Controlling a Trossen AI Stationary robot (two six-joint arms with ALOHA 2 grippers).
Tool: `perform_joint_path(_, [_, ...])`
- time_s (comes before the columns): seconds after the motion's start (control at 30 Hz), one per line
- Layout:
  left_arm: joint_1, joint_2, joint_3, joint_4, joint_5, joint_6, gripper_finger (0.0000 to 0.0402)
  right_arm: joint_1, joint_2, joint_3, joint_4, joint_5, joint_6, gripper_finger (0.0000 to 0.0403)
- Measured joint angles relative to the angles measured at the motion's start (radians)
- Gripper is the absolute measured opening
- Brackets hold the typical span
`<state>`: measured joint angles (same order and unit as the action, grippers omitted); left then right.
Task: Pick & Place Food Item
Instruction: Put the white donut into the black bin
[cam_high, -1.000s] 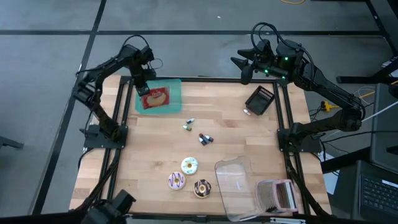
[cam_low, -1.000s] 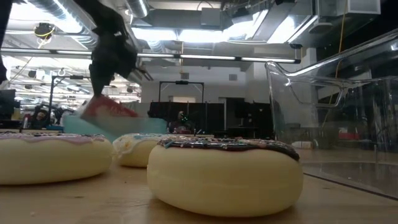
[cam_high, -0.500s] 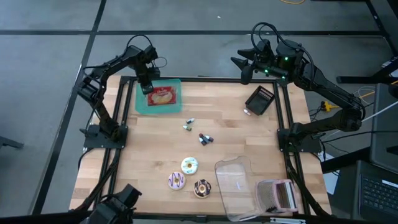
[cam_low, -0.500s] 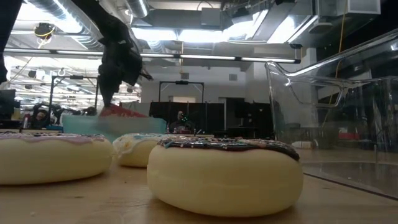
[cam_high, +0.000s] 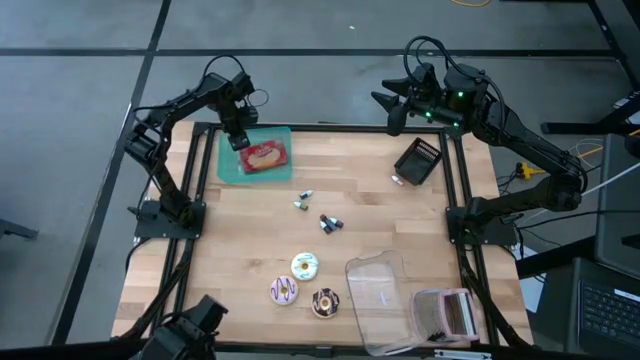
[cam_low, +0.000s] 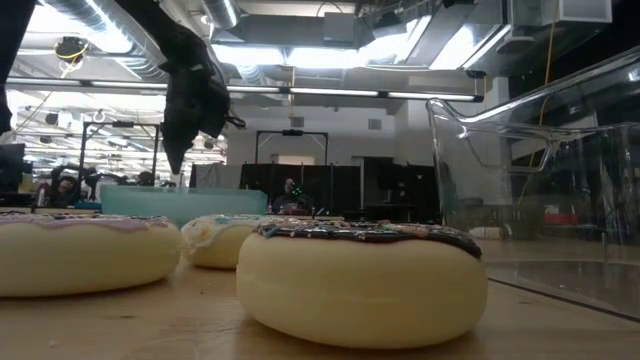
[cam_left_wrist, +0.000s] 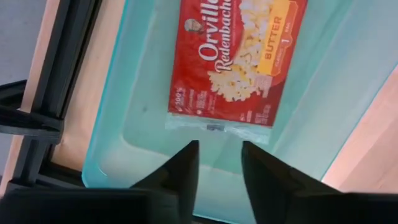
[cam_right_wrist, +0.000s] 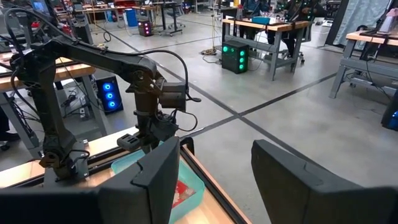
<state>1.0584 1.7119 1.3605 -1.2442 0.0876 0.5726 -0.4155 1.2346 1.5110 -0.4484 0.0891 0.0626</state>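
One popcorn bag (cam_high: 264, 156) flat in teal tray (cam_high: 280, 172), bench's far-left corner; left gripper (cam_high: 240, 139) spread above, empty; right gripper (cam_high: 385, 100) spread, far-right.

The red popcorn bag (cam_left_wrist: 235, 61) in the teal tray (cam_left_wrist: 124, 155) reads "Orville Redenbacher" in white script, cut off at the frame's edge. An orange panel on it says "BUTTER". The smaller print can't be made out.
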Motion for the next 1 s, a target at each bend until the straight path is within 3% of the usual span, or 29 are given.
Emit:
perform_joint_path(0.23, [-0.003, -0.029, 0.0, 0.021, -0.005, -0.048, 0.0183, 0.0, 0.0, 0.0, 0.0, 0.0, -0.016, 0.0199])
perform_joint_path(0.4, [-0.019, -0.126, 0.003, 0.164, 0.157, -0.194, 0.0193, -0.008, 0.0, 0.0, 0.024, -0.003, -0.023, 0.0199])
perform_joint_path(0.53, [-0.035, -0.243, 0.011, 0.451, 0.381, -0.46, 0.0187, -0.016, 0.0, 0.0, 0.087, -0.046, -0.023, 0.0199])
perform_joint_path(0.63, [-0.069, -0.337, 0.002, 0.772, 0.447, -0.696, 0.018, -0.022, 0.0, 0.0, 0.142, -0.126, -0.005, 0.0199])
perform_joint_path(0.73, [-0.145, -0.416, -0.002, 1.048, 0.416, -0.846, 0.0174, -0.022, 0.0, 0.0, 0.16, -0.185, 0.011, 0.0199])
perform_joint_path(0.83, [-0.257, -0.478, -0.002, 1.211, 0.329, -0.899, 0.0169, -0.022, 0.0, 0.0, 0.149, -0.22, 0.025, 0.0199])
perform_joint_path(0.93, [-0.392, -0.523, -0.002, 1.2, 0.222, -0.879, 0.017, -0.022, 0.0, 0.0, 0.132, -0.244, 0.034, 0.0199])
perform_joint_path(1.0, [-0.499, -0.539, -0.002, 1.102, 0.127, -0.839, 0.0174, -0.022, 0.0, 0.0, 0.123, -0.244, 0.034, 0.0199])
